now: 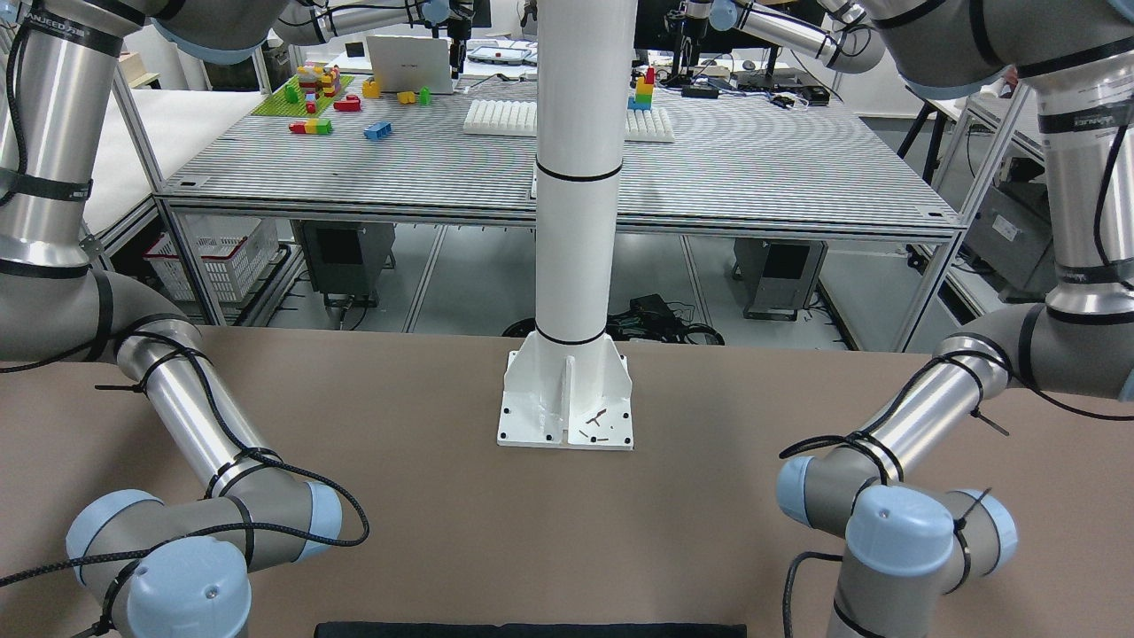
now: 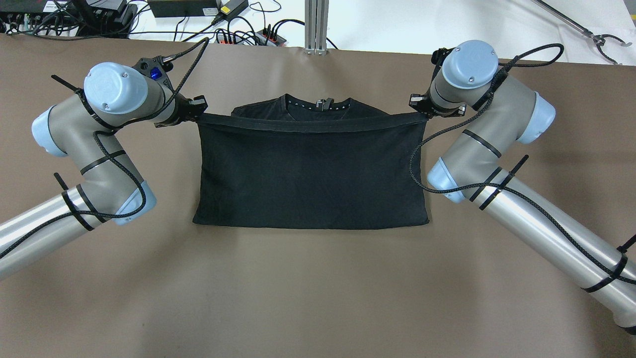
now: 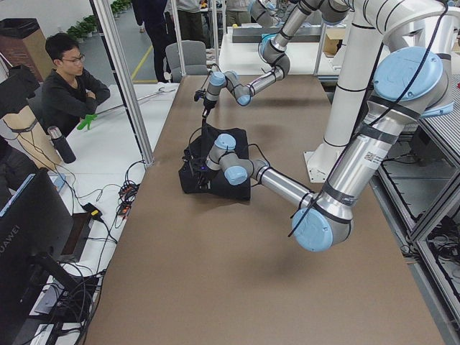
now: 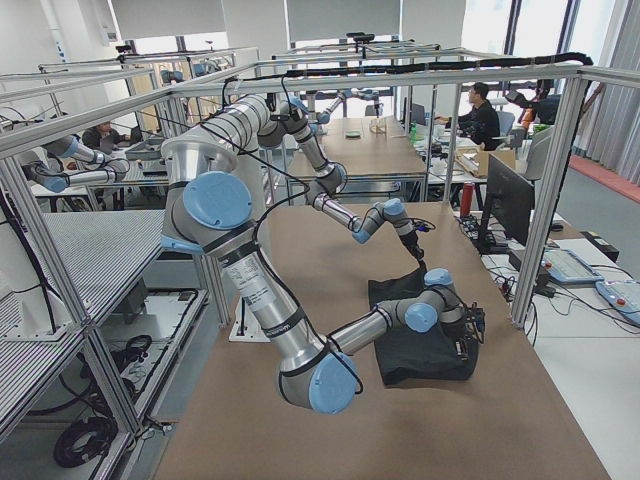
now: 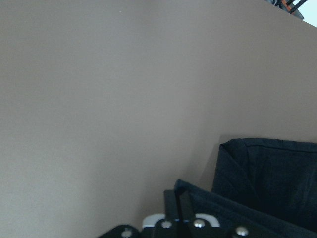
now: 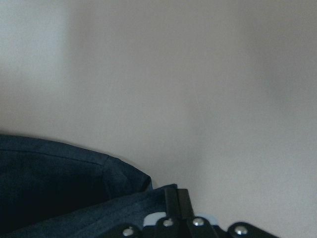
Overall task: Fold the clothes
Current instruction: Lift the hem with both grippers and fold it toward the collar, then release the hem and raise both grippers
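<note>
1. Fingers first. The left gripper (image 2: 198, 115) has its fingers (image 5: 172, 207) squeezed tight on one corner of the black hem. The right gripper (image 2: 420, 111) does the same with its fingers (image 6: 177, 202) on the other corner.
2. Between the two the hem runs taut and straight across the shirt (image 2: 310, 174), just short of the collar (image 2: 318, 103) on the far side.
3. Progress, as we read it: the bottom half is doubled up over the top half, with the fold line along the near edge. The hem isn't laid down yet, and in the side views it looks lifted off the table (image 2: 318, 288).
4. What's left, we reckon: lower the hem by the collar, let go, and probably fold it once more to make it smaller.
5. Looks-wise it's plain matte black and soft, a fairly tidy rectangle with a few faint creases and no sleeves poking out. It sits mid-table between the arms, toward the far edge.
</note>
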Robot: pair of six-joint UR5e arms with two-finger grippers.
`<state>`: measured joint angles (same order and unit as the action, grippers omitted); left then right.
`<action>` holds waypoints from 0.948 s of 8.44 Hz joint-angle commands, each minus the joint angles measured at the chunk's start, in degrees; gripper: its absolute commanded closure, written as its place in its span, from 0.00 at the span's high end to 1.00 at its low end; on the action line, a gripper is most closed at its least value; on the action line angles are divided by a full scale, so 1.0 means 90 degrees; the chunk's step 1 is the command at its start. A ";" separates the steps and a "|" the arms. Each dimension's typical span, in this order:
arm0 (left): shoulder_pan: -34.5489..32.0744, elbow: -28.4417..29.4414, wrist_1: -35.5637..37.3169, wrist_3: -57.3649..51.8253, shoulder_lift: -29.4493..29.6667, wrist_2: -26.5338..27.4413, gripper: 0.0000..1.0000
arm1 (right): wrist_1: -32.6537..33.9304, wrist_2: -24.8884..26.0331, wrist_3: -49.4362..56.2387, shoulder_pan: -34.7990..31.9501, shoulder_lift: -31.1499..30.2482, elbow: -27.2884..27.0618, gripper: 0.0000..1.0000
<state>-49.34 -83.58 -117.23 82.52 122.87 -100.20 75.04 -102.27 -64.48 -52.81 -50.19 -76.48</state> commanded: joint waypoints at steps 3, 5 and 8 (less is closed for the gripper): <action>-0.0093 0.0663 -0.0305 -0.0145 0.0389 0.0010 0.40 | -0.0047 0.0425 -0.0100 0.0087 0.0156 0.0109 0.48; -0.0142 0.0635 -0.0314 -0.0116 0.0400 0.0000 0.40 | -0.0173 0.0426 -0.0958 0.0087 0.0293 0.0089 0.56; -0.0133 0.0624 -0.0354 -0.0125 0.0400 0.0000 0.41 | -0.0475 0.0377 -0.1107 0.0650 -0.1009 -0.1224 0.56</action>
<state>-50.58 -78.00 -120.28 81.59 126.44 -100.19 72.79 -98.77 -73.26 -50.82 -51.13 -79.70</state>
